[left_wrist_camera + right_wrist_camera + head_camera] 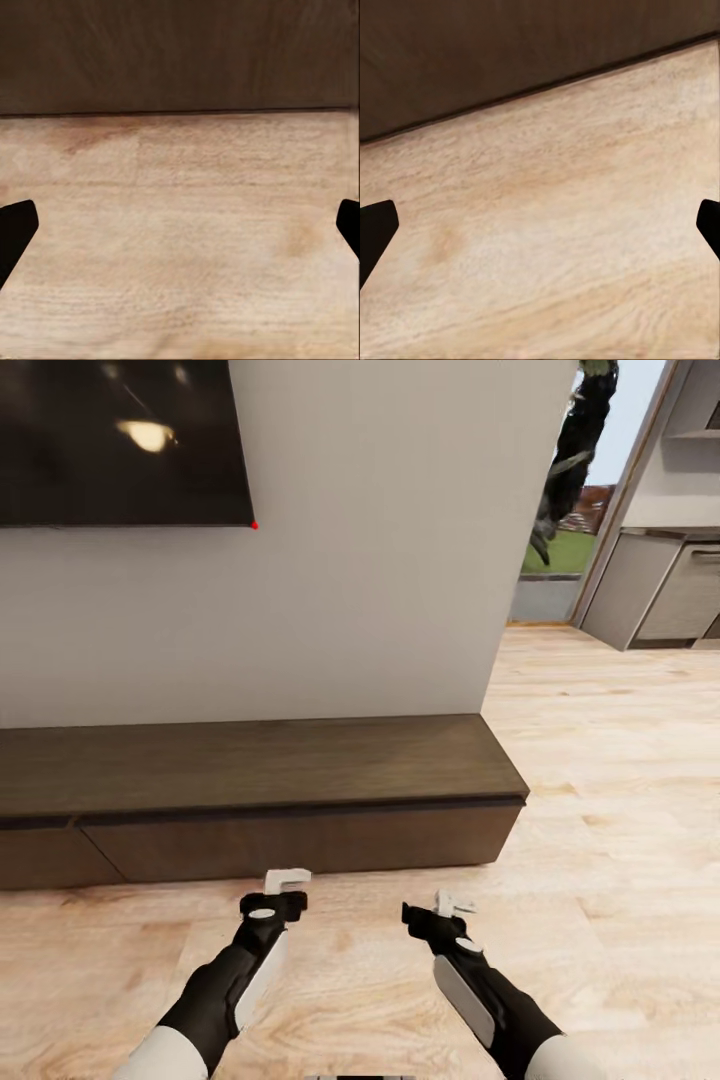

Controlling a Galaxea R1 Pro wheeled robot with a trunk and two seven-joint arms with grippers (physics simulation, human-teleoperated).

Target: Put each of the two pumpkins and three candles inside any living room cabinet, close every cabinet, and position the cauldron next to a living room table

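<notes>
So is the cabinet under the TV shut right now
Shut, in the part seen: the cabinet's drawer fronts sit flush, no beige interior exposed.

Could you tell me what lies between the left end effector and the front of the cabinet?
Only bare wooden floor. The head view shows the left end effector just short of the cabinet; the left wrist view shows floorboards up to its dark front.

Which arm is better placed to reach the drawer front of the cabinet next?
The left, slightly. The left end effector sits closer to the cabinet front and faces it squarely in its wrist view; the right end effector hangs further back, seeing the front at an angle. Both are open and empty.
</notes>
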